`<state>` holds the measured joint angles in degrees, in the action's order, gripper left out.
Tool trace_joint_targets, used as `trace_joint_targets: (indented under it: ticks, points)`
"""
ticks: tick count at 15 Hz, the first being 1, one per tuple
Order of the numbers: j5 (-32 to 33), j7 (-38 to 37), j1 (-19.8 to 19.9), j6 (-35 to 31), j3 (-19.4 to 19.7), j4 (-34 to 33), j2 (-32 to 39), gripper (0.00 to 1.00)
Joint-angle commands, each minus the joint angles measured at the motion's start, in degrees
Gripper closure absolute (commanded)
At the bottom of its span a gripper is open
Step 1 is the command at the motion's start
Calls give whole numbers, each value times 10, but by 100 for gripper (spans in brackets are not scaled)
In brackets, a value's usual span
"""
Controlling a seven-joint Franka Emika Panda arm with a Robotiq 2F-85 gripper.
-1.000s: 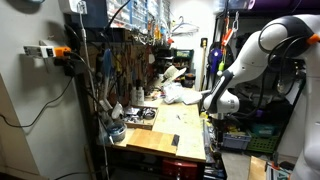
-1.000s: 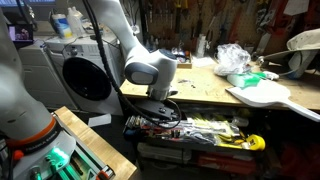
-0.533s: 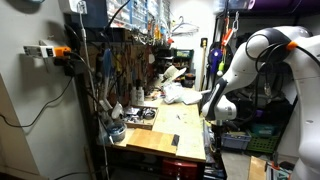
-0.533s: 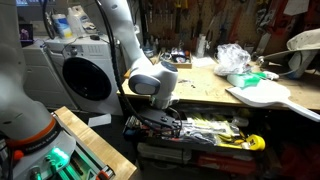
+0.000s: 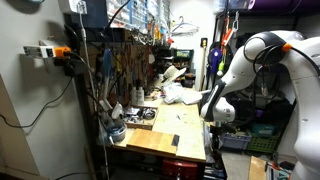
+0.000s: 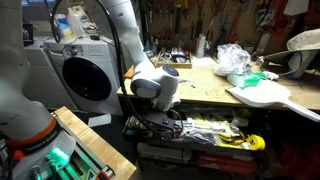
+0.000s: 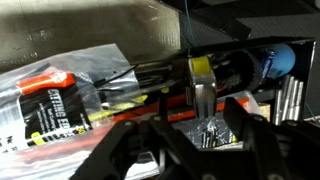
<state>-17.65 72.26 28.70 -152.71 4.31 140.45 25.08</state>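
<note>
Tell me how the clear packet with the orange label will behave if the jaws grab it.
The packet looks like thin, crinkled film, so it is probably floppy and light. Its glossy surface may slip when gripped. It seems to lie against the black tool, which might shift with it.

Beneath your wrist camera, a glossy clear plastic bag (image 7: 50, 112) crinkles over matt black tool handles (image 7: 232, 70); the workbench (image 5: 165, 138) top shows pale, smooth wood.

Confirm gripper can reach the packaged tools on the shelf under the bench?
Probably yes. The gripper faces the packaged tools on the lower shelf, jaws closing, with a silver and yellow object between them in the wrist view. The benchtop edge above sits close, so clearance looks tight.
</note>
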Motion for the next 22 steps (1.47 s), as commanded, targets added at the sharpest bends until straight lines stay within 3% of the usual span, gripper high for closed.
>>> trace_joint_targets:
  ticks: [1,3,4,7,10,13,17,21,22]
  points:
    - [2,4,11,-1,-6,-5,12,61]
    - [16,-10,1,-3,4,-2,13,71]
    - [20,-15,-1,-5,8,2,10,88]
    - [26,-5,5,13,11,21,-30,93]
    - [0,50,42,68,4,38,-96,91]
    - [-31,101,68,170,35,13,-141,91]
    - [-87,141,101,342,111,-83,-146,91]
    - [-151,107,132,471,158,-204,-103,92]
    - [-115,115,113,425,154,-149,-139,76]
